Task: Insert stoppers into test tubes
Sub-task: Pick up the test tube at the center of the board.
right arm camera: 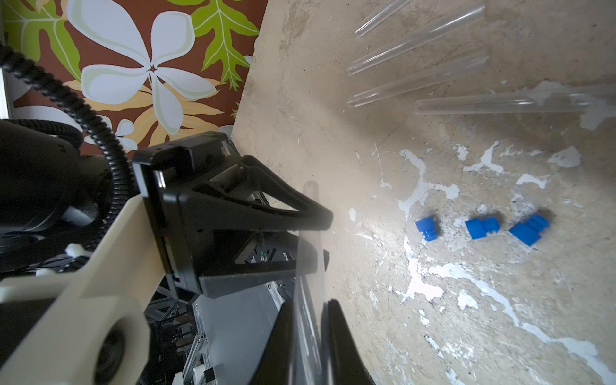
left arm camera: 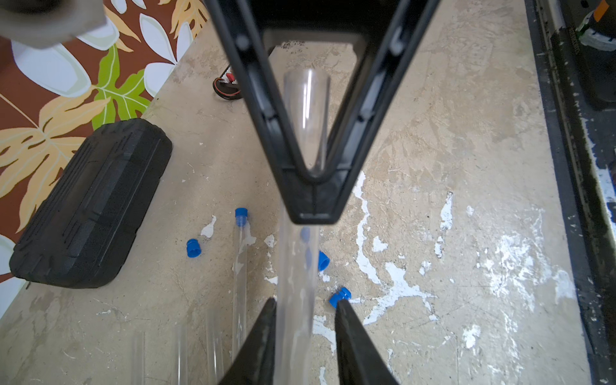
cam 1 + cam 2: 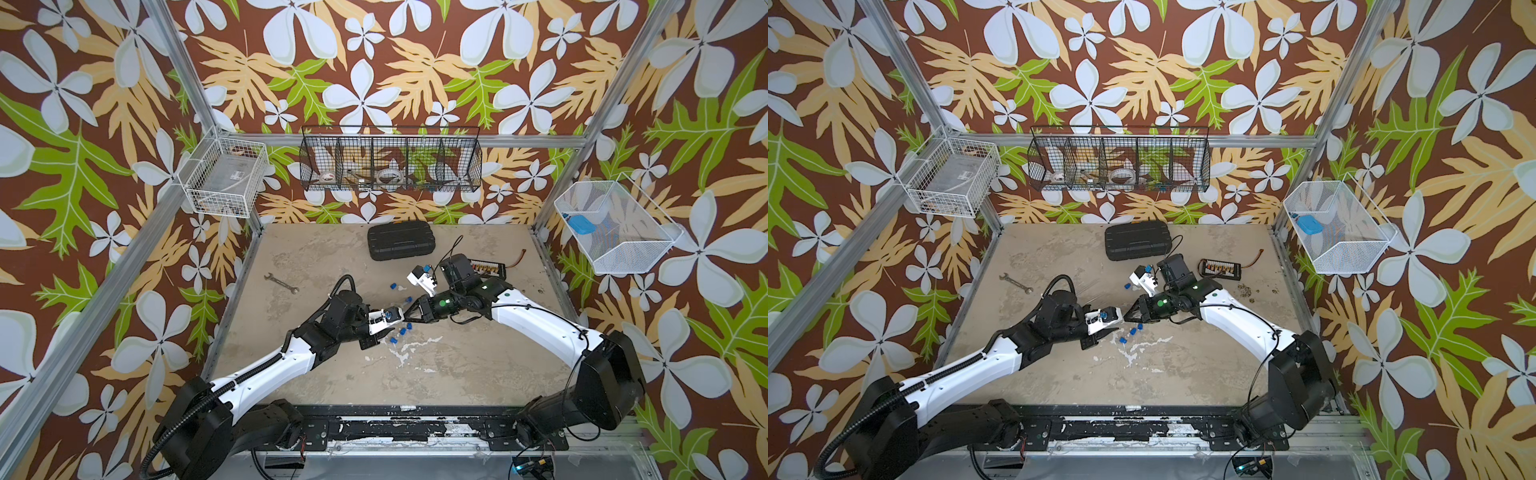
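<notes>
Our right gripper [image 1: 310, 301] clamps one test tube [image 2: 293, 276] above the table [image 3: 457, 365]; our left gripper [image 2: 306, 301] stands apart around its other end. Stoppers [image 1: 481, 228] lie loose just near of it, spare tubes [image 1: 416, 43] left, a black case [image 2: 90, 206] far, wrench [image 3: 281, 283] far left.

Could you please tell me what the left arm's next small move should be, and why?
Probably: close the left gripper on the held test tube. The right gripper looks shut on that tube farther along, while the left jaws show a gap beside it, so the right seems to carry it alone. That frees the right to let go of the tube.
</notes>
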Action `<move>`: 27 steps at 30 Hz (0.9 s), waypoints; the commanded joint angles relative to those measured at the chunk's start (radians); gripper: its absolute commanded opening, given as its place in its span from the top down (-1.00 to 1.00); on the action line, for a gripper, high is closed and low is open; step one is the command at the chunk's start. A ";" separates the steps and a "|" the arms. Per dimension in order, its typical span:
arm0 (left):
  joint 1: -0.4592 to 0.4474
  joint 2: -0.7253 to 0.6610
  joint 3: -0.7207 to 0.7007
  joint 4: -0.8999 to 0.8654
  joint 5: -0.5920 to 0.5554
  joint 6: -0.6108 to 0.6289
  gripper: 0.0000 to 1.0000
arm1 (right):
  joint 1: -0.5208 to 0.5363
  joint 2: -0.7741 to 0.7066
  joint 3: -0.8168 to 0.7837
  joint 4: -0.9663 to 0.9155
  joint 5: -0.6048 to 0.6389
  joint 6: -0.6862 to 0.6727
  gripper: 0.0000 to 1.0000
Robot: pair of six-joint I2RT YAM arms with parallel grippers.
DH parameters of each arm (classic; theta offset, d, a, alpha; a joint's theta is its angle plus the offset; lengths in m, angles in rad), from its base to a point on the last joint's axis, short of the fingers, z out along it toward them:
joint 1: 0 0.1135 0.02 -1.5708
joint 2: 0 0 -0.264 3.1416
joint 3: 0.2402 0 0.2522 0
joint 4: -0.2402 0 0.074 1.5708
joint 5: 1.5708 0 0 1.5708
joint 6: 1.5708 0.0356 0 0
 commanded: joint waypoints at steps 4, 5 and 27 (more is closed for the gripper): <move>0.000 0.004 -0.004 0.045 0.001 -0.014 0.40 | 0.001 -0.006 -0.005 0.006 -0.046 -0.012 0.74; 0.001 0.006 -0.004 0.044 0.000 -0.012 0.41 | 0.001 -0.005 -0.007 0.008 -0.052 -0.010 0.74; 0.000 -0.002 -0.009 0.038 -0.014 0.012 0.93 | 0.001 -0.020 -0.019 0.022 -0.080 0.004 0.66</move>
